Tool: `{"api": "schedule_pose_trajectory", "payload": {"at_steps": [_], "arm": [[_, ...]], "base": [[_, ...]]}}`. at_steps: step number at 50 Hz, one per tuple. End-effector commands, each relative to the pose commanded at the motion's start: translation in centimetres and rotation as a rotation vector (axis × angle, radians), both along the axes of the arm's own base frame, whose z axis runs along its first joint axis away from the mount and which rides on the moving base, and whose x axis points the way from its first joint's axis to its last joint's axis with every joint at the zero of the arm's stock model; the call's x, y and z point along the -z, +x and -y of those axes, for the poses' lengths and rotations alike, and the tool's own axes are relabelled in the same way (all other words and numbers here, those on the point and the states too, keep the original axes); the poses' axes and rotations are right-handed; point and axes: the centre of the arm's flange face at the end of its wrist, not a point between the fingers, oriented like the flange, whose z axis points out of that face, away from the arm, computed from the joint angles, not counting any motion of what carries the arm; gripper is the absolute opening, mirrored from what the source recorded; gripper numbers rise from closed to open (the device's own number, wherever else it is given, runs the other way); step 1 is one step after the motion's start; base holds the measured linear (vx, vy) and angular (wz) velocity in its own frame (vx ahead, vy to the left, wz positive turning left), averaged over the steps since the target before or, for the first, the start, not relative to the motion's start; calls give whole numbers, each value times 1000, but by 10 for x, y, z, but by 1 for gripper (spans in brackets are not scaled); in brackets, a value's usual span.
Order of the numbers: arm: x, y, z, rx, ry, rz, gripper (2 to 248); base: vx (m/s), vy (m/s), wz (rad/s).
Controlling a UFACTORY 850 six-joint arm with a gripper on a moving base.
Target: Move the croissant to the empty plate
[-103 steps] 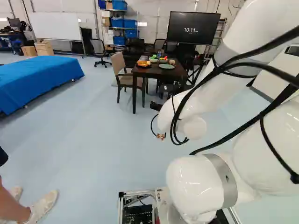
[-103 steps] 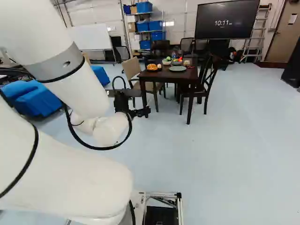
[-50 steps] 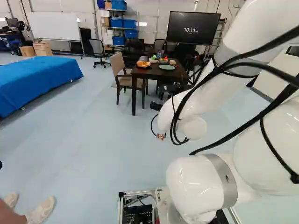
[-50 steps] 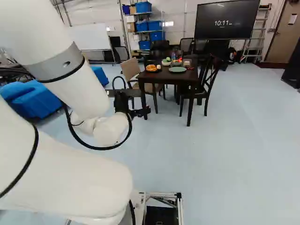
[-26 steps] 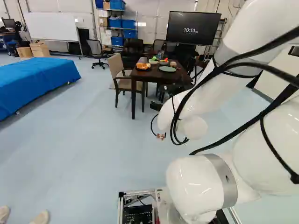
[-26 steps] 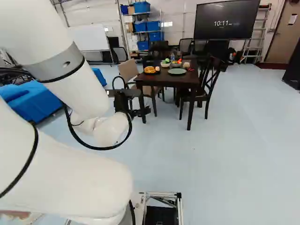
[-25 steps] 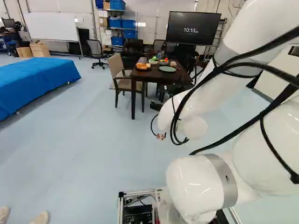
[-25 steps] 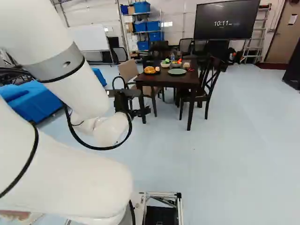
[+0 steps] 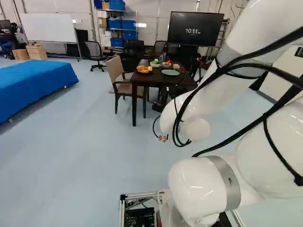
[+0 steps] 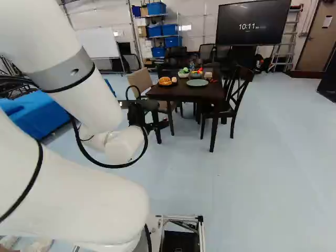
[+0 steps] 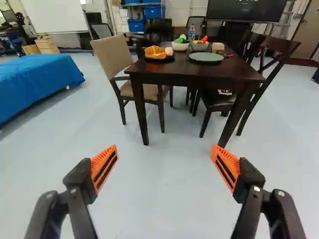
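Observation:
In the right base view my gripper (image 10: pixel 157 126) is a dark shape at the arm's end, low in front of the table. In the wrist view the gripper (image 11: pixel 164 148) stands wide open, with only floor between its orange pads. Ahead of it and higher is the dark table (image 11: pixel 192 73). The golden croissant (image 11: pixel 155 52) lies on a dark plate (image 11: pixel 168 59) near the table's left side. To its right, near the middle of the table, sits the empty green plate (image 11: pixel 206 57). The same green plate (image 10: pixel 197 83) also shows in the right base view.
Beyond the plates stand a bowl of green items (image 11: pixel 180 46), a bowl of colourful items (image 11: pixel 199 47) and a bottle (image 11: pixel 192 33). A beige chair (image 11: pixel 112 55) flanks the table's left, a dark chair (image 11: pixel 271 59) its right. A blue-covered table (image 9: pixel 35 85) stands farther left.
The base has driven forward, bringing the table and chairs closer and larger in both base views. My arm keeps its pose against its lowest joint. The feet have left the left base view.

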Motion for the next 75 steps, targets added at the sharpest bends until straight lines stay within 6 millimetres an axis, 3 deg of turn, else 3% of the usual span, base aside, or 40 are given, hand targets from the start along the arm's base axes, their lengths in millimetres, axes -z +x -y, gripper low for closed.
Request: {"api": "schedule_pose_trajectory", "payload": {"at_steps": [75], "arm": [[0,0,0,0,0,0,247]], "base": [[220,4,-29]]}}
